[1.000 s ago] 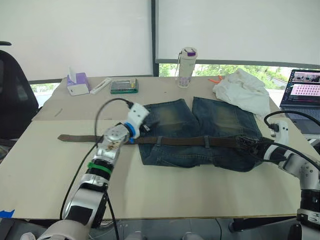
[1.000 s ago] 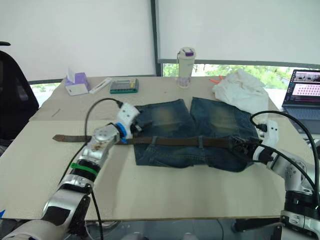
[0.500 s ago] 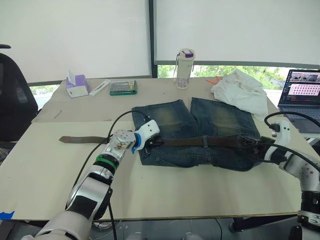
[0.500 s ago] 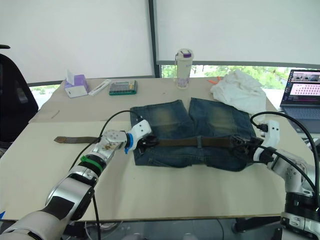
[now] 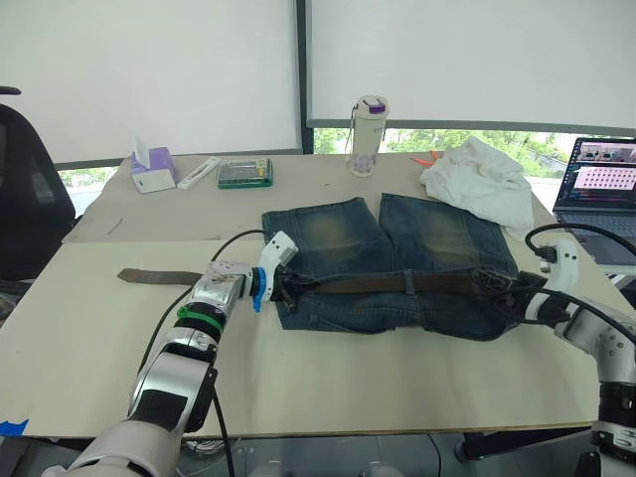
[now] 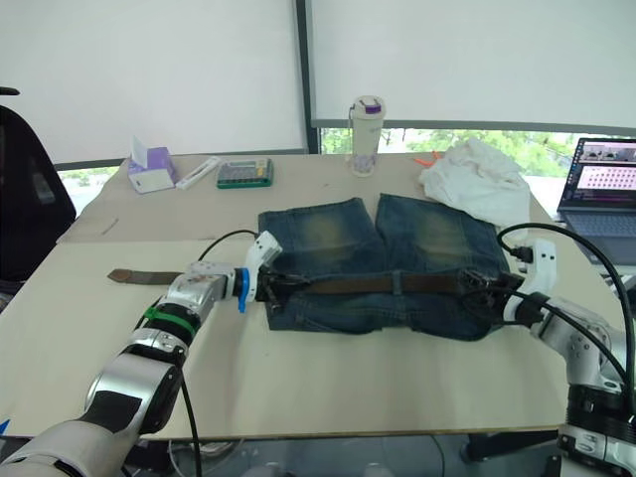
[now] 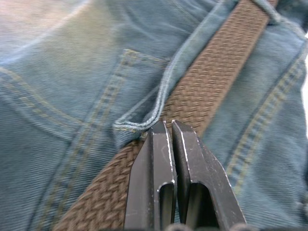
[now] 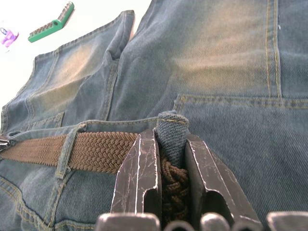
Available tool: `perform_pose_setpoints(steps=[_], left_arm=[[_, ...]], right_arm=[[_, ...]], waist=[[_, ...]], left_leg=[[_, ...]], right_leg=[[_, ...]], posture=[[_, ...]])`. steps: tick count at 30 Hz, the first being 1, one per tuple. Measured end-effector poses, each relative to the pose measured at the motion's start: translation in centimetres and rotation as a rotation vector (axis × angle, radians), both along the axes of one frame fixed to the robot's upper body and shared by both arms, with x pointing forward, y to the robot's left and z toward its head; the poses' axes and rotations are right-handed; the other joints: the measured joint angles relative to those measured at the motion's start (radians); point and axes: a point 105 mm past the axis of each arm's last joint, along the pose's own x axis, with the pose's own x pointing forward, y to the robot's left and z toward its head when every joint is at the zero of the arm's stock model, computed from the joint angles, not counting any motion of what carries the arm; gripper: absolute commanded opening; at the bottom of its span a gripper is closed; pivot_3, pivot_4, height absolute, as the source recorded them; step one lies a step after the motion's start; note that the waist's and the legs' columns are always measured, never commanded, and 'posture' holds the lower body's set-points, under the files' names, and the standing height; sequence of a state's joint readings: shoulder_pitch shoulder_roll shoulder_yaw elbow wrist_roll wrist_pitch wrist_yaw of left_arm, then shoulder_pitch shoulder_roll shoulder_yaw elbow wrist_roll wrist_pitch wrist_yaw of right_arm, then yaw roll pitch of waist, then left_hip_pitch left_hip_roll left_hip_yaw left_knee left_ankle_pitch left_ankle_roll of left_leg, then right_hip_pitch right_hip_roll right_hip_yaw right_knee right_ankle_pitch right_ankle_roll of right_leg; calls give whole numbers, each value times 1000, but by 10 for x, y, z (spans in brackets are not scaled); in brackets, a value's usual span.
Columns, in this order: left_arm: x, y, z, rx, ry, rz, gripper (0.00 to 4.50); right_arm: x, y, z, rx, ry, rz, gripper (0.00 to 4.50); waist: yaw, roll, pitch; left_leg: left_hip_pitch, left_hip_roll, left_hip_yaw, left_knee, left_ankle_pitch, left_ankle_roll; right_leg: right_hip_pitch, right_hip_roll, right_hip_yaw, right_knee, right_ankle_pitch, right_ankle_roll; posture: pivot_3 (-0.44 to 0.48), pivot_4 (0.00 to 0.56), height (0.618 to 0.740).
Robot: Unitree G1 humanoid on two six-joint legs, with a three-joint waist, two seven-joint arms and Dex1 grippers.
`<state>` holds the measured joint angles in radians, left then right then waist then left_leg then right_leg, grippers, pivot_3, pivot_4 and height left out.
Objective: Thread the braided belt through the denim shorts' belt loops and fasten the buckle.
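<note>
The faded denim shorts (image 5: 397,263) lay flat on the desk (image 5: 328,383). The brown braided belt (image 5: 393,284) ran along their waistband. The left end effector (image 7: 167,131) was closed, touching the belt. The right end effector (image 8: 170,151) gripped the belt at a belt loop (image 8: 171,131).

Left end effector (image 5: 285,285) moved onto shorts' waistband; pressed shut over braided belt (image 5: 397,284).

You have one denim shorts (image 5: 397,263), one braided belt (image 5: 378,284), two grippers, one bottle (image 5: 369,122), one tissue box (image 5: 151,169), one laptop (image 5: 594,189), one white cloth (image 5: 482,181).
</note>
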<state>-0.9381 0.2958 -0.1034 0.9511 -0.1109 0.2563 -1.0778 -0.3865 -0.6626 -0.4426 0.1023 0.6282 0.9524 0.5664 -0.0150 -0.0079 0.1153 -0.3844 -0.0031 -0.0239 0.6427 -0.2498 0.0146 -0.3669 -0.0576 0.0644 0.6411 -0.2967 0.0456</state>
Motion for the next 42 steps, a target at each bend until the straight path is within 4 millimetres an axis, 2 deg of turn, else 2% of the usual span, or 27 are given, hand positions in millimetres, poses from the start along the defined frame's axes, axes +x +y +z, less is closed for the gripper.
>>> perform_pose_setpoints(steps=[3,7,13,17,20,23,25,28,30,32,37,39,42], left_arm=[[9,4,5,20,-57,30,0],[31,10,23,71,-195,139,0],[63,8,79,103,-439,343,0],[71,14,97,104,-515,435,0],[69,13,102,98,-552,402,0],[64,12,106,90,-589,322,0],[54,18,103,91,-635,229,0],[34,42,75,132,-640,106,0],[18,44,53,151,-631,0,0],[4,41,44,177,-677,-109,0],[-32,56,33,267,-780,-355,0],[-50,61,18,280,-736,-469,0],[-83,78,-13,304,-565,-623,0]], right_arm=[[6,3,3,-1,-34,-2,239],[27,18,11,-4,-113,16,239],[72,41,32,-33,-267,3,239],[90,45,44,-46,-355,-24,239],[89,45,53,-58,-426,4,239],[75,38,56,-124,-492,55,239],[50,32,50,-271,-572,136,239],[14,25,24,-469,-612,255,239],[-4,27,7,-578,-636,336,239],[-19,33,0,-686,-697,421,239],[-59,39,-12,-1014,-893,722,239],[-69,42,-20,-1069,-946,811,239],[-84,39,-36,-1132,-962,935,239]], waist=[[-1,0,0],[-4,-1,1],[0,-2,1],[2,-2,1],[4,-1,1],[6,-1,1],[9,0,1],[1,0,1],[-6,-1,1],[-6,-1,1],[-4,-1,1],[-5,-1,1],[-10,0,3]], left_leg=[[0,0,0,0,0,0],[0,0,0,0,0,0],[-1,-1,0,1,0,0],[-2,-2,0,1,1,-1],[-2,-2,0,1,1,-1],[-3,-2,0,1,1,-2],[-3,-2,-1,0,1,-2],[-1,-1,0,-1,1,-2],[-1,-1,1,-1,1,-2],[0,-1,1,0,1,-2],[6,0,3,0,0,-1],[9,1,3,0,0,0],[15,2,3,0,-2,3]], right_leg=[[-1,0,0,0,0,0],[-2,0,0,1,0,0],[-4,-1,0,2,0,0],[-5,-1,0,3,0,0],[-5,-2,-1,3,0,0],[-5,-2,-2,3,0,0],[-5,-2,-2,3,0,0],[-4,-1,-2,3,0,0],[-4,-1,-1,3,0,0],[-4,-1,0,4,0,0],[2,-1,1,2,0,0],[5,-1,1,0,0,0],[12,-1,2,-1,0,0]], posture=[[0,150,740],[0,150,740],[0,150,740],[0,150,740],[0,150,740],[0,150,740],[0,150,740],[0,150,740],[0,150,740],[0,150,740],[0,150,740],[0,150,740],[0,150,740]])
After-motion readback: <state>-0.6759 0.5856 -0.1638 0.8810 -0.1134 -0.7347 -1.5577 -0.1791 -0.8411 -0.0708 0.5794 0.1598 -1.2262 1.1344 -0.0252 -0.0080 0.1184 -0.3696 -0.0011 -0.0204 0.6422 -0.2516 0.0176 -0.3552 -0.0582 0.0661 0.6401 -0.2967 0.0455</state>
